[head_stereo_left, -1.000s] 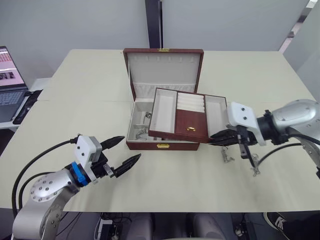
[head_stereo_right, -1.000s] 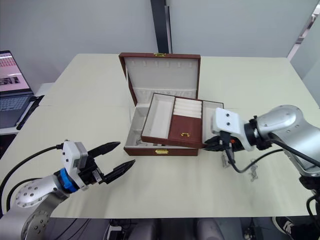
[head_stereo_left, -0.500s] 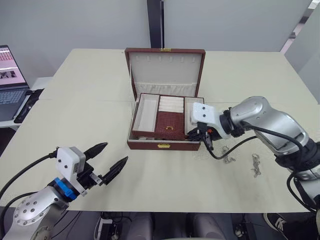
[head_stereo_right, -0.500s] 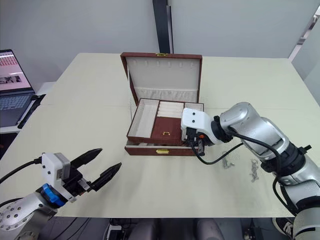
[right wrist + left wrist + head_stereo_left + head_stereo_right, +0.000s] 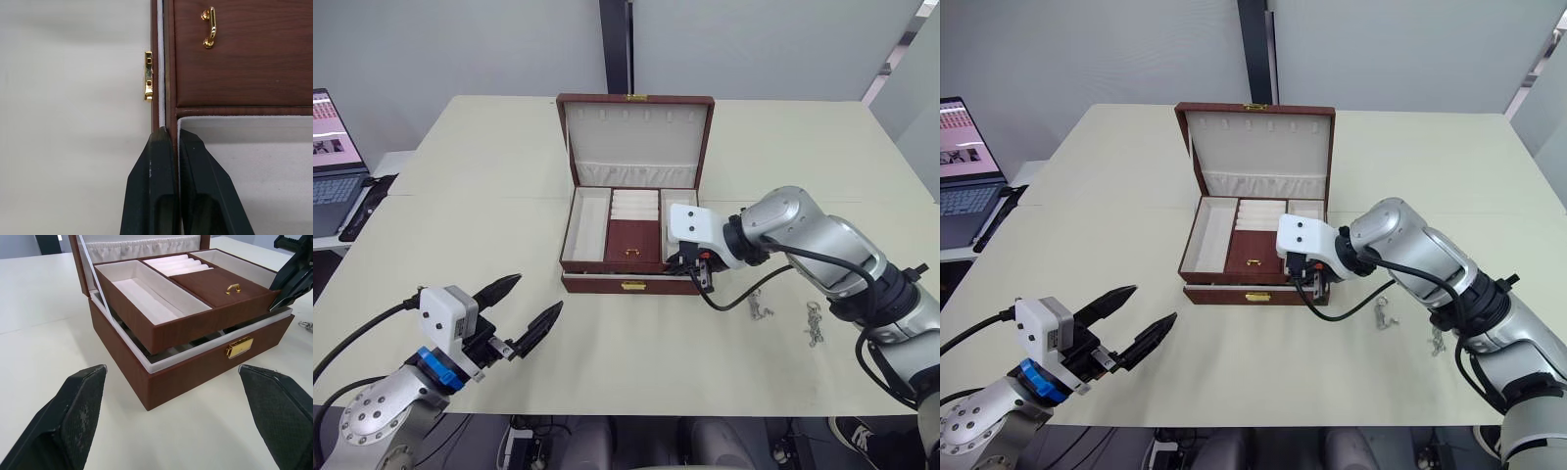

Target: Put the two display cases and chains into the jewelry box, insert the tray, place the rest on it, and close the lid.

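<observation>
**Tray goes into the jewelry box**

Near the desk's front edge, the left gripper (image 5: 529, 305) hovers with fingers spread, empty. Toward the desk's middle, the right gripper (image 5: 168, 147) pinches the front wall of the tray (image 5: 628, 227), apparently to seat it level in the jewelry box (image 5: 631, 285). Beyond, the lid (image 5: 636, 132) stands open. Loose jewelry (image 5: 760, 310) waits toward the right edge.

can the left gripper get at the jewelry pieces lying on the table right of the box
Probably not easily: the left gripper hangs open at the near left, while the jewelry pieces lie across the table, past the jewelry box and right gripper.
</observation>
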